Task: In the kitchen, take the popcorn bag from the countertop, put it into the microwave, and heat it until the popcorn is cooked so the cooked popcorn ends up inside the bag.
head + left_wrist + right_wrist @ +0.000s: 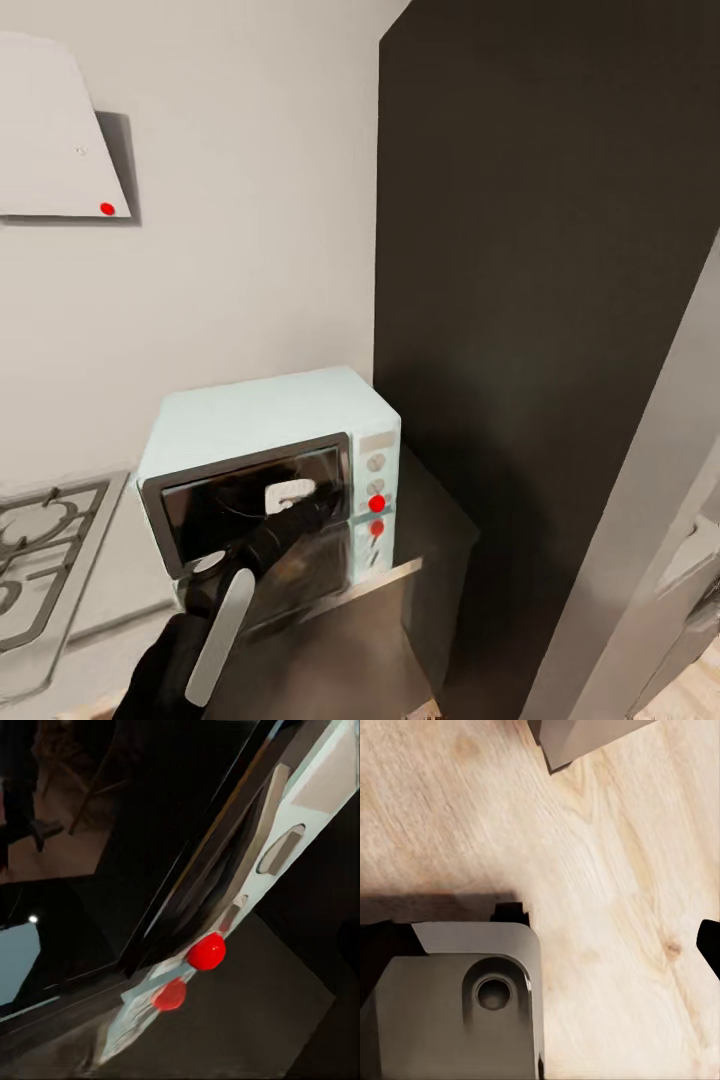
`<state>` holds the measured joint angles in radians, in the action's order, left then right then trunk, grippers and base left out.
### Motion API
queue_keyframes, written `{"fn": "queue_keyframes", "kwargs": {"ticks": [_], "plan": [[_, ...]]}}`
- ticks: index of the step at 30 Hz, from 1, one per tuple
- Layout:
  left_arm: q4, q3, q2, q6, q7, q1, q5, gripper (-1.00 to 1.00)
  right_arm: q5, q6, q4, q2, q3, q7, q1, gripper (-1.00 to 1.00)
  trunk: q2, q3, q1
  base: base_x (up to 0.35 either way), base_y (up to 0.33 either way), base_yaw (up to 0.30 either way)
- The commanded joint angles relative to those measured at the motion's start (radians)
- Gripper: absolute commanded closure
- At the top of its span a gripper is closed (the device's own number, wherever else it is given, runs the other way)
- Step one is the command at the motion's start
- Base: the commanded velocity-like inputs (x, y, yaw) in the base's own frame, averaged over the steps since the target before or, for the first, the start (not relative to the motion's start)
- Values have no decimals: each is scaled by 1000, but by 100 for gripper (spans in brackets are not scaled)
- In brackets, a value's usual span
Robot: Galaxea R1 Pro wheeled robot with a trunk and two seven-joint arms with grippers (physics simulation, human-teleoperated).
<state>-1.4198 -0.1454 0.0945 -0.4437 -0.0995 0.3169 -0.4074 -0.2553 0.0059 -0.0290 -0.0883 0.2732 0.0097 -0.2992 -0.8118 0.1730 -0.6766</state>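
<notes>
The pale mint-blue microwave (270,420) stands on the glossy grey countertop (330,650) against the wall, its dark glass door looking closed. My left arm reaches up to the door's right edge. My left gripper (325,503) sits just left of the red button (377,503) on the knob panel, and its fingers are too dark to make out. The left wrist view looks closely at the microwave's window (112,870), the knob panel (281,847) and the red button (207,951). The popcorn bag and popcorn are out of view. My right gripper (709,945) hangs over wood floor.
A gas hob (40,560) with grey grates lies left of the microwave. A tall dark refrigerator (540,300) rises right beside it. A range hood (50,130) hangs at upper left. A grey panel (650,560) slants along the right. The robot's grey base plate (457,1005) rests on the wood floor (607,870).
</notes>
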Motion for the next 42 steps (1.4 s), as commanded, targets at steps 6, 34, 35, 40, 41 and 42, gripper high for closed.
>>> {"fn": "queue_keyframes", "kwargs": {"ticks": [6,34,35,40,41,42], "plan": [[-1,-1,5,-7,0,1,-4,-100,-12,0,-2,-10,8,1,-1,-100,-1,2,0,-301,125,0],[497,-262,34,10,195,1,-131,-100,-11,1,-2,-10,6,1,-1,-100,-1,2,0,-295,114,0],[542,-262,33,12,194,1,-135,-100,-11,1,-2,-10,6,1,-1,-100,-1,2,0,-97,39,0],[871,-259,29,65,190,1,-141,-100,-9,2,-2,-7,7,1,-1,-100,-1,2,0,-27,11,0],[987,-259,25,129,190,1,-143,-100,-9,2,-2,-7,7,1,-1,-100,-1,2,0,-3,1,0],[1089,-259,20,186,190,1,-143,-100,-9,1,-2,-7,7,1,-1,-100,-1,2,0,-1,1,0]]}}
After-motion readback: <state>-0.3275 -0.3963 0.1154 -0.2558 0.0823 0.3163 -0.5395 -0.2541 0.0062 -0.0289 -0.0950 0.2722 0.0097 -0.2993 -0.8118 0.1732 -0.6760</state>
